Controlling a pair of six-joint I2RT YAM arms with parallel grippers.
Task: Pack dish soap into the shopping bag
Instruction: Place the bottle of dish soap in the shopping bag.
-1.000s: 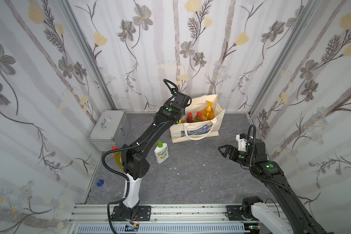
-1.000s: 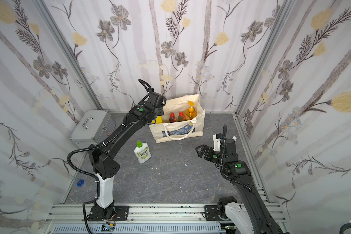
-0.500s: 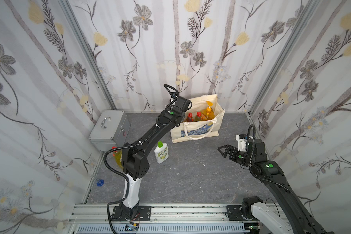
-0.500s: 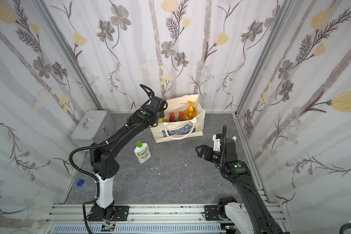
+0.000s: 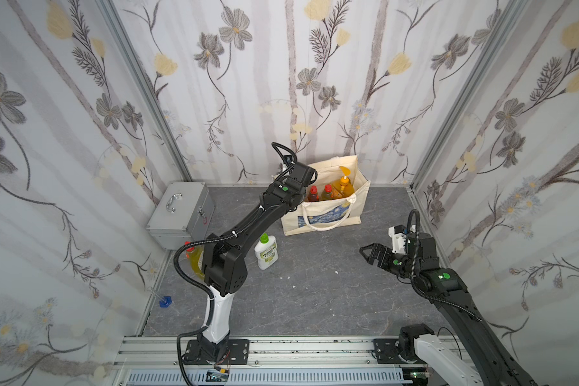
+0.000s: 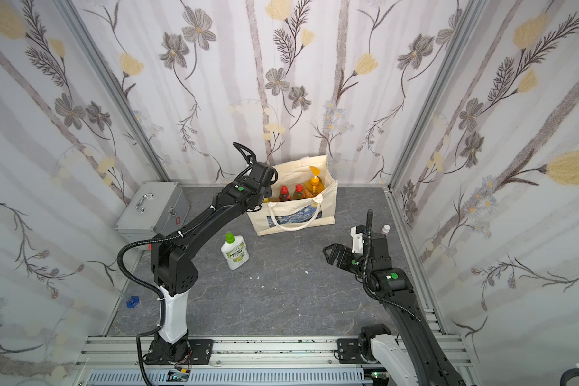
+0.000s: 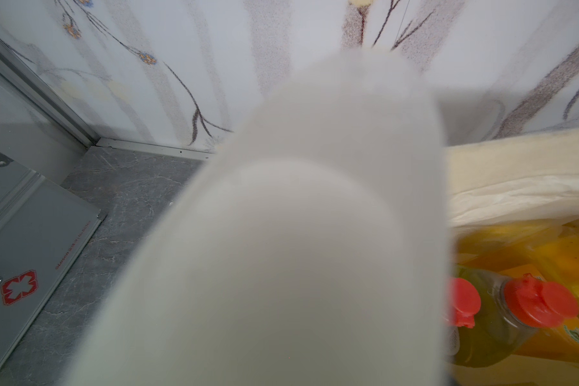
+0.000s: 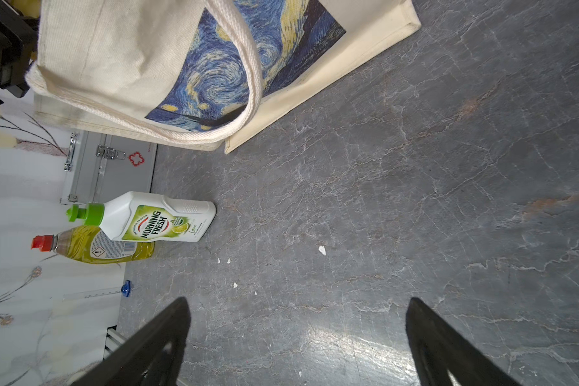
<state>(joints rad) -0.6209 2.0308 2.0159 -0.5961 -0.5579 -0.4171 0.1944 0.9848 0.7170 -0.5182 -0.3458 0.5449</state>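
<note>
In both top views left arm (image 5: 248, 220) reaches the shopping bag (image 5: 356, 209), grip unseen; right pincer (image 5: 365, 256) spread.

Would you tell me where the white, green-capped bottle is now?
In both top views the white bottle stands on the grey floor beside the left arm, nearer the camera than the shopping bag.
</note>
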